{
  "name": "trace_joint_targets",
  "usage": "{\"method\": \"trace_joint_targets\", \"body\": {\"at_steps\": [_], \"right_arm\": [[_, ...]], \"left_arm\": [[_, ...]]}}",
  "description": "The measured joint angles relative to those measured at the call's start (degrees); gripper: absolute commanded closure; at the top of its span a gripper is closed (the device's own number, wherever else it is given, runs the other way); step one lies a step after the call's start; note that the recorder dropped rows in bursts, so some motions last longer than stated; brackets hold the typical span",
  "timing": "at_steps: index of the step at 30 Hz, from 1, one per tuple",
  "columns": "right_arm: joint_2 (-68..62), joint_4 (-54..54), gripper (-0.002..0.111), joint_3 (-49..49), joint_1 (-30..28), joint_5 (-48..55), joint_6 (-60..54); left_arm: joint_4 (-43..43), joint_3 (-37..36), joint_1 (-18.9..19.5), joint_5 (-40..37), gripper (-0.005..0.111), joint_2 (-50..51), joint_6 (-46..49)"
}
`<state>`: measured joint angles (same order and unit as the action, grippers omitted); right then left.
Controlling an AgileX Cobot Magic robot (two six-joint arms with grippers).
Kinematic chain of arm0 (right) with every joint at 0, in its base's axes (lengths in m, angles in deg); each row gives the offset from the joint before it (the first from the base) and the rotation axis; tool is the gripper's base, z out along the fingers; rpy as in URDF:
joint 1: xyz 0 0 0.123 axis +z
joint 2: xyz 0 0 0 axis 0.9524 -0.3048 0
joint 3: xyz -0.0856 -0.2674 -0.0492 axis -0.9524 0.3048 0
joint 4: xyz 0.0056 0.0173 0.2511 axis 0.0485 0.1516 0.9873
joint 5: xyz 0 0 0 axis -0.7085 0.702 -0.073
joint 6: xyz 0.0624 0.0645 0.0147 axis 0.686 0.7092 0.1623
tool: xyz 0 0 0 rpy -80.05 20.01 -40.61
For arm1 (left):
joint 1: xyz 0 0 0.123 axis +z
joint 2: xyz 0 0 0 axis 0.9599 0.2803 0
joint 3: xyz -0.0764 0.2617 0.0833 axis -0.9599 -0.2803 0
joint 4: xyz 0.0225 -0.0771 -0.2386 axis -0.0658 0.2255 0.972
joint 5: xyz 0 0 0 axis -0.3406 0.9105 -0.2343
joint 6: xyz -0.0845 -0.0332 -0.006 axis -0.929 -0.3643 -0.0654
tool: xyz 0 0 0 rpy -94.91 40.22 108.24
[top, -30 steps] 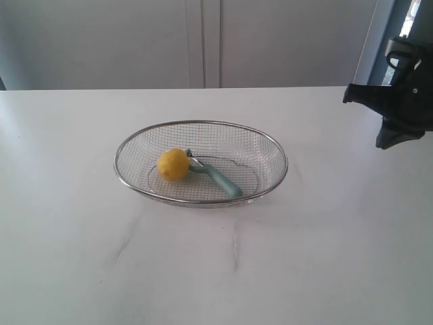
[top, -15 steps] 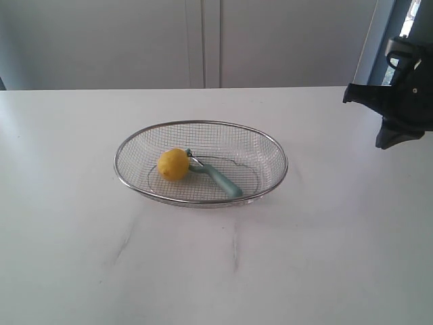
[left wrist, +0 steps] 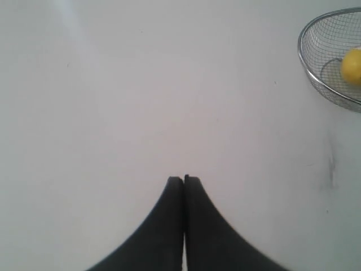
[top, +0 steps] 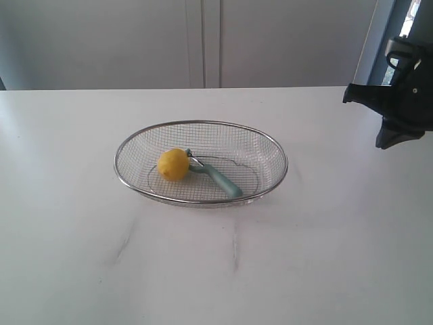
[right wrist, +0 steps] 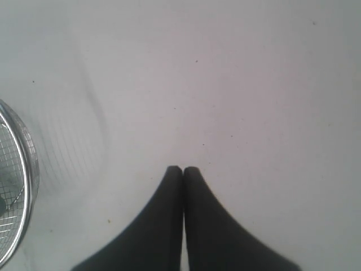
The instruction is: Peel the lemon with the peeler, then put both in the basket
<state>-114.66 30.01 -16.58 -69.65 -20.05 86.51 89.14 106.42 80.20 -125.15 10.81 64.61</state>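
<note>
The yellow lemon [top: 173, 164] lies inside the silver wire-mesh basket [top: 274, 147], left of its middle. The teal-handled peeler [top: 218, 177] lies beside it in the basket, its metal head touching the lemon. The left wrist view catches the basket's rim [left wrist: 309, 72] and part of the lemon [left wrist: 352, 66] at a far edge. My left gripper [left wrist: 184, 178] is shut and empty over bare table. My right gripper [right wrist: 183, 169] is shut and empty too, with the basket rim [right wrist: 29, 169] off to one side. In the exterior view the right arm [top: 399, 108] hangs well to the right of the basket.
The white table [top: 203, 264] carries faint grey streaks [top: 235, 247] in front of the basket. Pale cabinet doors [top: 203, 40] stand behind the table's far edge. The left arm is out of the exterior view.
</note>
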Motion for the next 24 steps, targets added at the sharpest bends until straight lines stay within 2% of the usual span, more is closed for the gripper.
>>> {"method": "trace_joint_targets", "body": {"at_steps": [9,16,24], "right_arm": [[0.0,0.0,0.108,0.0,0.0,0.0,0.0],[0.0,0.0,0.108,0.0,0.0,0.0,0.0],[0.0,0.0,0.108,0.0,0.0,0.0,0.0]], "left_arm": [[-0.3,-14.7,0.0,10.3,0.107,-7.1,0.0],[-0.6,-23.0,0.0,14.0,0.107,-16.1,0.0],[-1.8,-27.6,-4.6,16.6,0.107,-19.8,0.0]]}}
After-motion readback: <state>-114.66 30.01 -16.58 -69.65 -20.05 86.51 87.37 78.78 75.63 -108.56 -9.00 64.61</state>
